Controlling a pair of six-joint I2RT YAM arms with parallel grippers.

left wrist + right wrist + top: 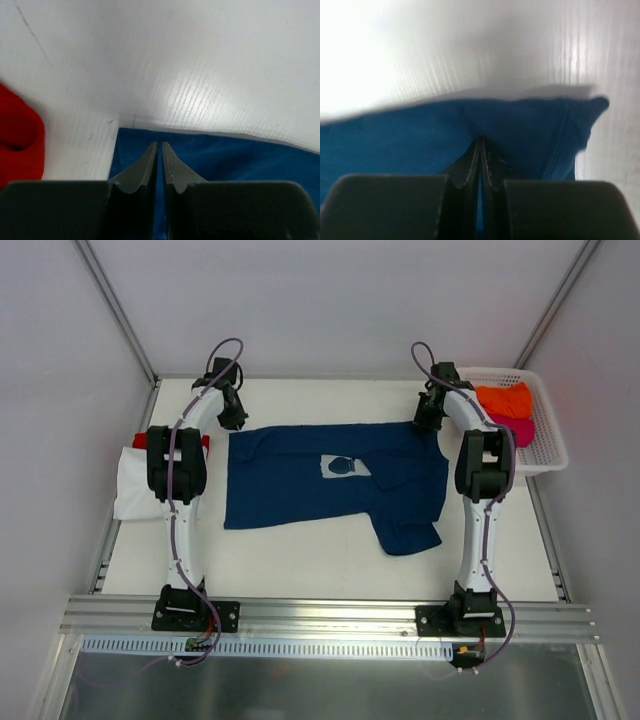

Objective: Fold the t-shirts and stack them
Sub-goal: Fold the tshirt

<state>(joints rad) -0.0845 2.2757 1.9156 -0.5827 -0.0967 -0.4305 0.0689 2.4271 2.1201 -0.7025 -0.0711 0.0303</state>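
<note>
A navy t-shirt [300, 490] with a white chest print [345, 466] lies spread across the table's middle, one sleeve trailing toward the near side. My left gripper [233, 420] is at its far left corner, and in the wrist view [159, 144] the jaws stand nearly together with blue cloth [240, 160] between them. At the far right corner my right gripper [425, 420] is shut, and the navy fabric [395, 145] puckers at its tips [481, 140]. A white t-shirt [130, 485] and a red t-shirt [17, 130] lie at the left edge. Orange [503, 398] and magenta [520, 428] t-shirts sit in the basket.
A white mesh basket [548, 455] stands at the far right corner of the table. The white table [300, 560] is bordered by metal rails and pale walls. Both arms reach over the shirt's left and right sides.
</note>
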